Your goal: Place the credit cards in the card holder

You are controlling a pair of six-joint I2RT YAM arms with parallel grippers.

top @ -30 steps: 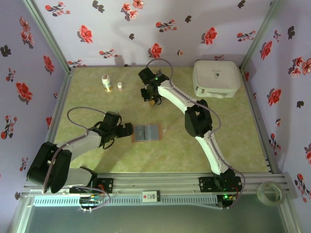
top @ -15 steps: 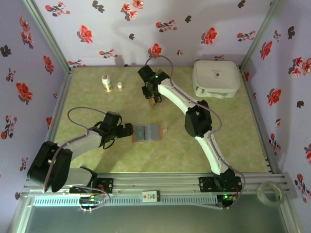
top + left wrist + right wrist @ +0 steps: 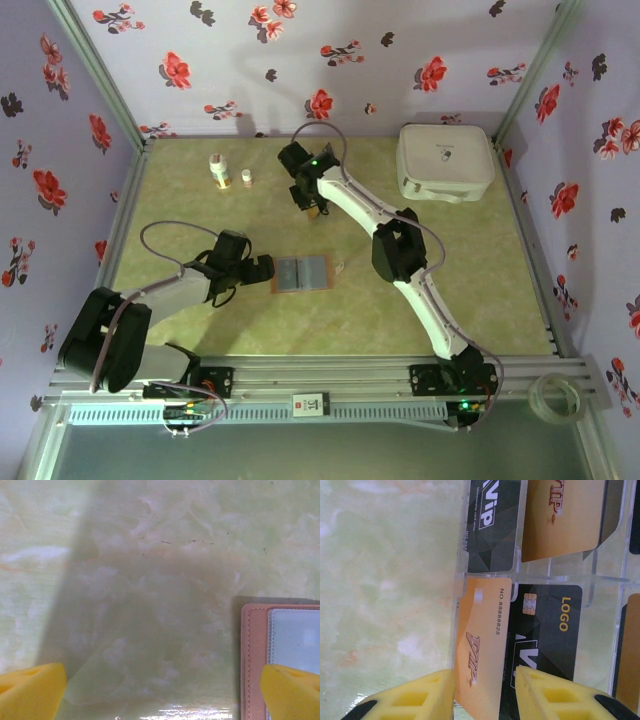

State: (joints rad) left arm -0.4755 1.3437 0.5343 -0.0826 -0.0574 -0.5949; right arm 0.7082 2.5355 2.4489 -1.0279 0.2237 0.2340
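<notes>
At the far left of the table's back edge stand two small bottles (image 3: 219, 170), well away from me. Nearer the front, my left claw (image 3: 255, 268) sits low over the table with its jaws spread wide and nothing between them. In the left wrist view, its yellow fingertips (image 3: 30, 692) sit in the bottom corners.

Just right of that claw lies the card holder (image 3: 301, 272), opened flat, grey-blue lining up. Its reddish-brown left edge (image 3: 252, 660) is by my right-hand fingertip.

Farther back and slightly right, my right claw (image 3: 308, 200) reaches down over a clear card rack (image 3: 461, 575) holding the credit cards (image 3: 492, 525). My jaws there are set narrow, one on either side of a tilted gold card (image 3: 482, 650) marked VIP. They do not pinch it. A black card (image 3: 550, 630) reading LOGO lies right beside it.

Towards the back right corner rests a white rounded case (image 3: 445, 160), and a tape roll (image 3: 557, 395) sits on the front rail at the far right.
</notes>
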